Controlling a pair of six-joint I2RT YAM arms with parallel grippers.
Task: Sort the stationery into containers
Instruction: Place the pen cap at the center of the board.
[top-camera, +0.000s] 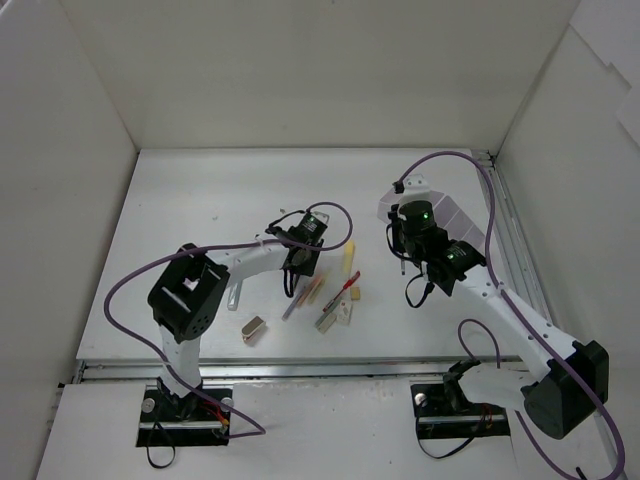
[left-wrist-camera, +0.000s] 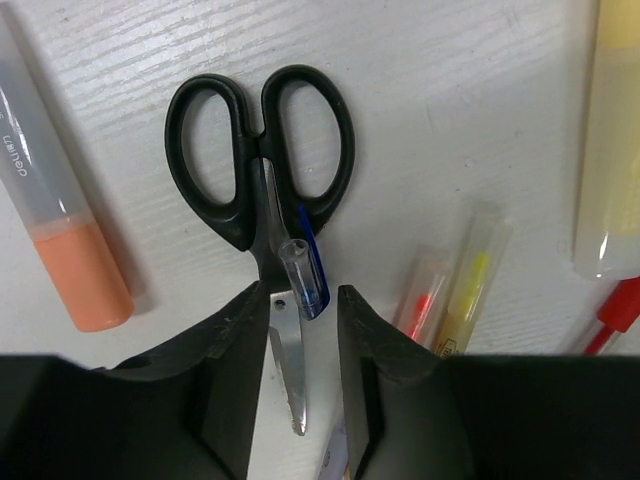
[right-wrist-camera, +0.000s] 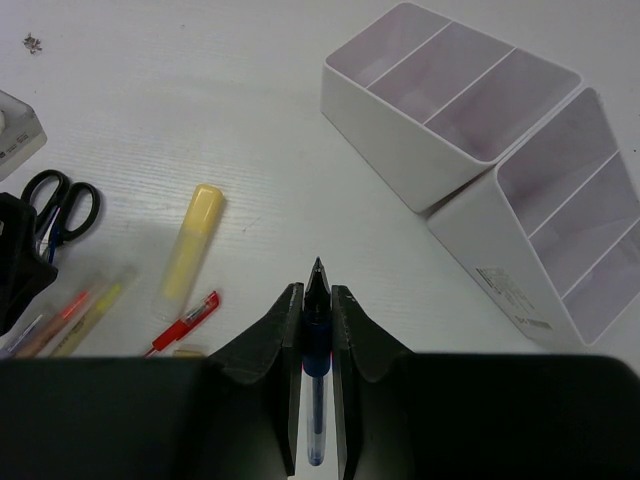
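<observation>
In the left wrist view black-handled scissors (left-wrist-camera: 260, 160) lie flat, and my open left gripper (left-wrist-camera: 300, 295) straddles their blade, low over the table. A blue pen cap (left-wrist-camera: 306, 275) lies on the blade. An orange marker (left-wrist-camera: 62, 250), a yellow marker (left-wrist-camera: 610, 170), a red pen (left-wrist-camera: 612, 312) and two clear pens (left-wrist-camera: 455, 290) lie around. My right gripper (right-wrist-camera: 317, 290) is shut on a blue pen (right-wrist-camera: 317, 330), held above the table left of the white divided tray (right-wrist-camera: 470, 100). From above, the left gripper (top-camera: 300, 265) is over the pile and the right gripper (top-camera: 404, 262) is beside the tray (top-camera: 450, 215).
A beige block (top-camera: 253, 330) and a long pale thing (top-camera: 235, 295) lie left of the pile. The yellow marker (top-camera: 347, 262) and red pen (top-camera: 345, 290) lie between the arms. White walls close in the table on three sides.
</observation>
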